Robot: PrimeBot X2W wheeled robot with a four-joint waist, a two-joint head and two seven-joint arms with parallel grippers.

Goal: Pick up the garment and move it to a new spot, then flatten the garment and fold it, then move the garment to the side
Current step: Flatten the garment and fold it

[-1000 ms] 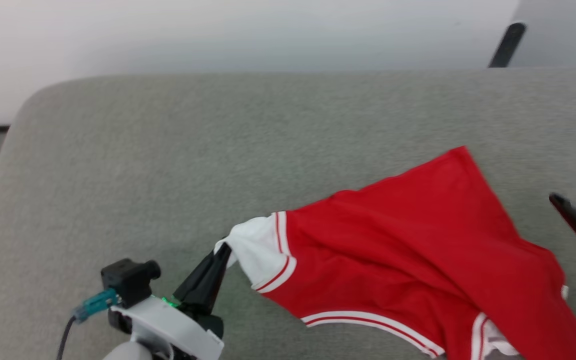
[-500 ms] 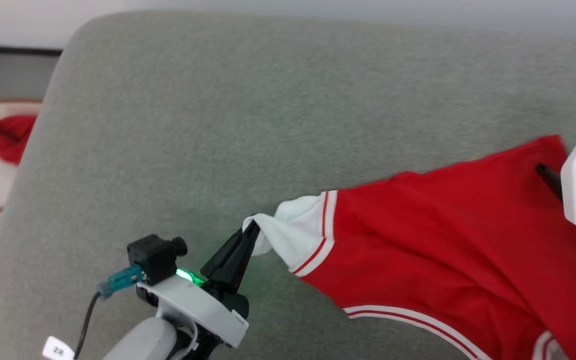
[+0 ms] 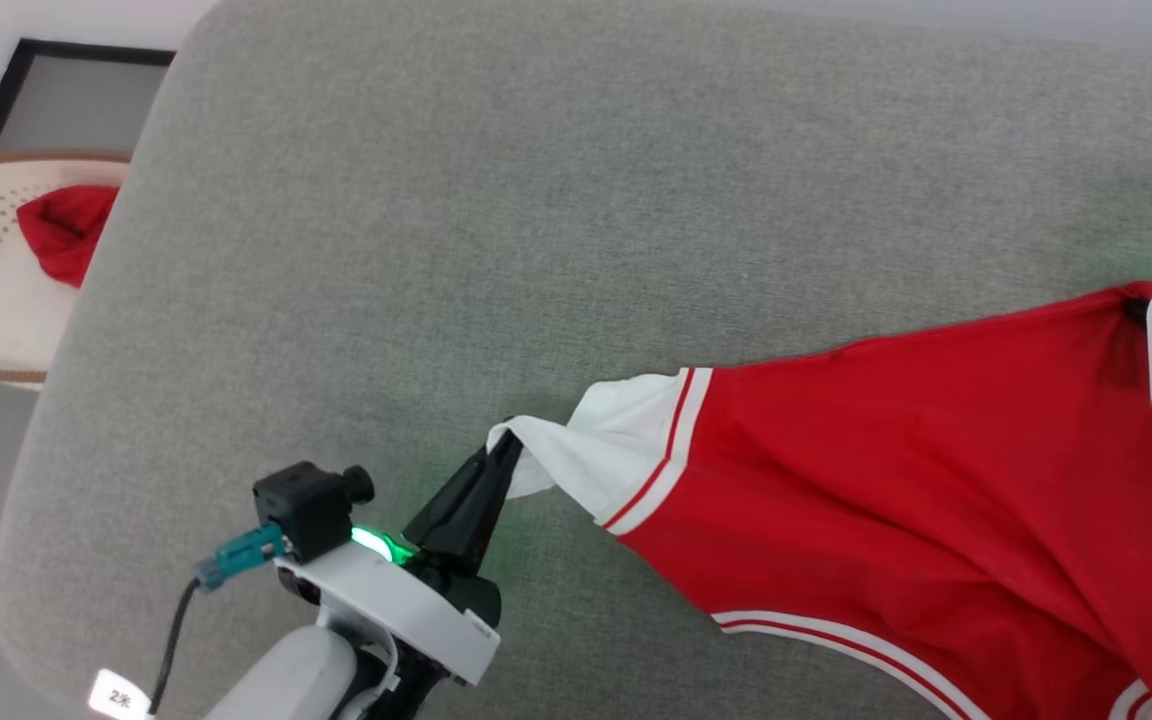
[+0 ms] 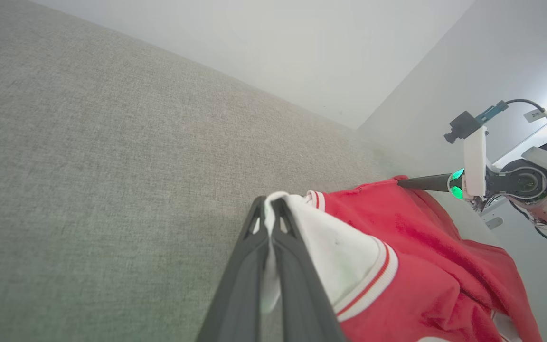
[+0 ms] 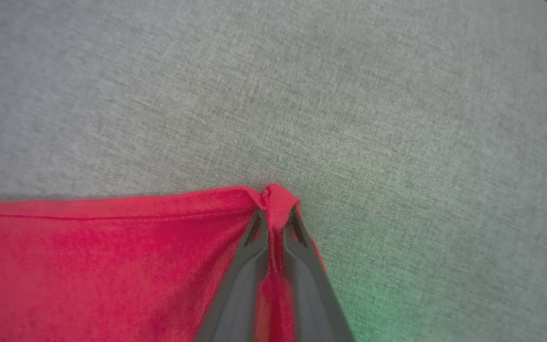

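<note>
1. Right gripper point(image 5: 276, 213), apart earlier, had clamped a corner of the small red white-sleeved fabric shirt point(image 3: 886, 480).
2. Left gripper point(image 3: 504, 448) pinched its sleeve; shirt stretched across grey textile surface point(image 3: 536, 200).
3. Plain red cloth point(image 3: 66, 225) lay beyond its edge.

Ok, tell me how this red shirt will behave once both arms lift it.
Probably floppy: the shirt bunches and folds where the left end effector pinches its white sleeve and the right end effector pinches a red corner. Likely light: those thin pinches alone stretch it out. Its loose lower part may drag on the grey surface.
</note>
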